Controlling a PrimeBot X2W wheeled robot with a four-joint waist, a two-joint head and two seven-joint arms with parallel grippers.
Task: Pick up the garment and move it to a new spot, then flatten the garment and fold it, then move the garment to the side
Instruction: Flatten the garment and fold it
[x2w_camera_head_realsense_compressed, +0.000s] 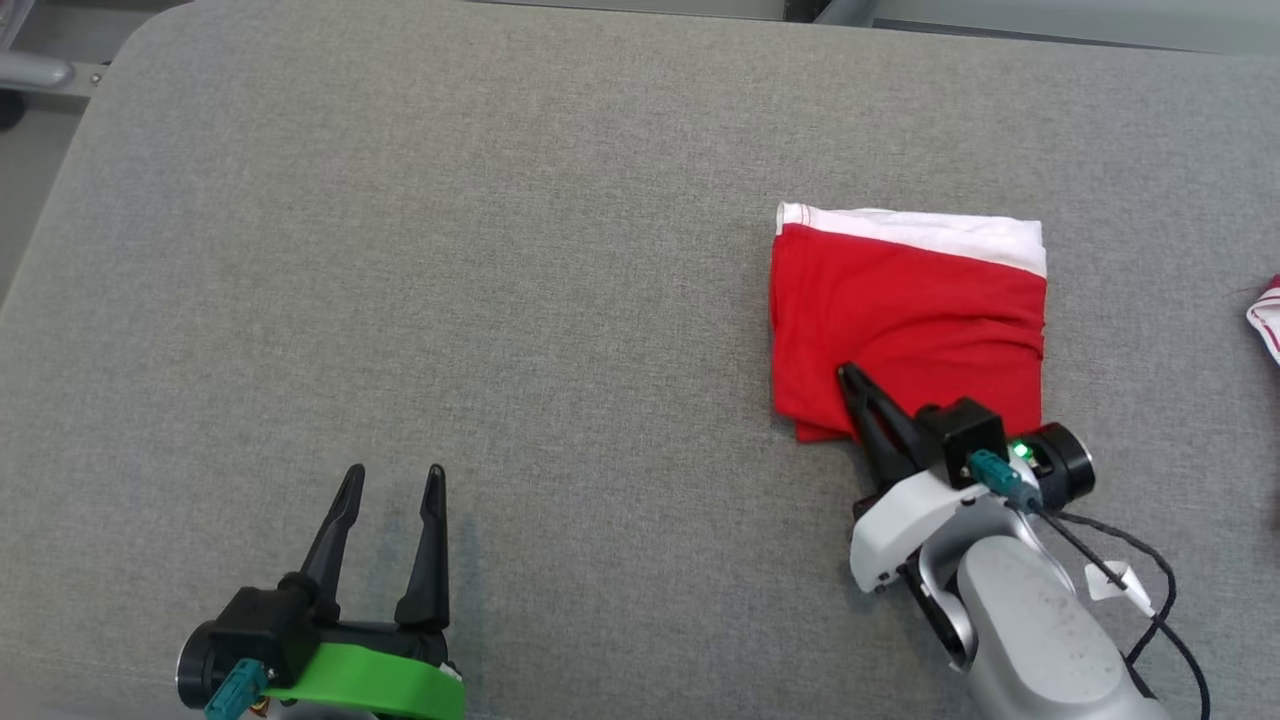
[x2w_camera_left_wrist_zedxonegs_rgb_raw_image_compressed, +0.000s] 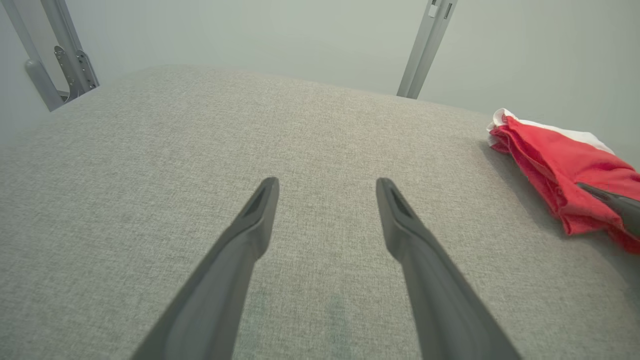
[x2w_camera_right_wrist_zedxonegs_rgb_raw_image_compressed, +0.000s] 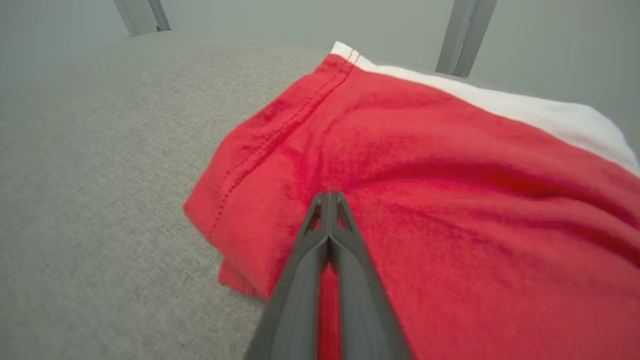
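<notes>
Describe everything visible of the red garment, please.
The red garment is folded into a near-square, layered pack of knit cloth, with a white band along its far edge and a stitched hem on its left side. It lies flat, slightly creased, on the grey padded surface, right of centre. The shut right gripper rests its tips on its near left corner; a pinch cannot be confirmed.

The folded garment (x2w_camera_head_realsense_compressed: 908, 310) is being borne by the table (x2w_camera_head_realsense_compressed: 500, 250), right of its middle. The right gripper (x2w_camera_head_realsense_compressed: 848, 372) is being held over the garment's near left corner. The left gripper (x2w_camera_head_realsense_compressed: 395, 472) is being held well apart to the left, above bare table. Another cloth (x2w_camera_head_realsense_compressed: 1266, 315) is being cut off at the right edge.
</notes>
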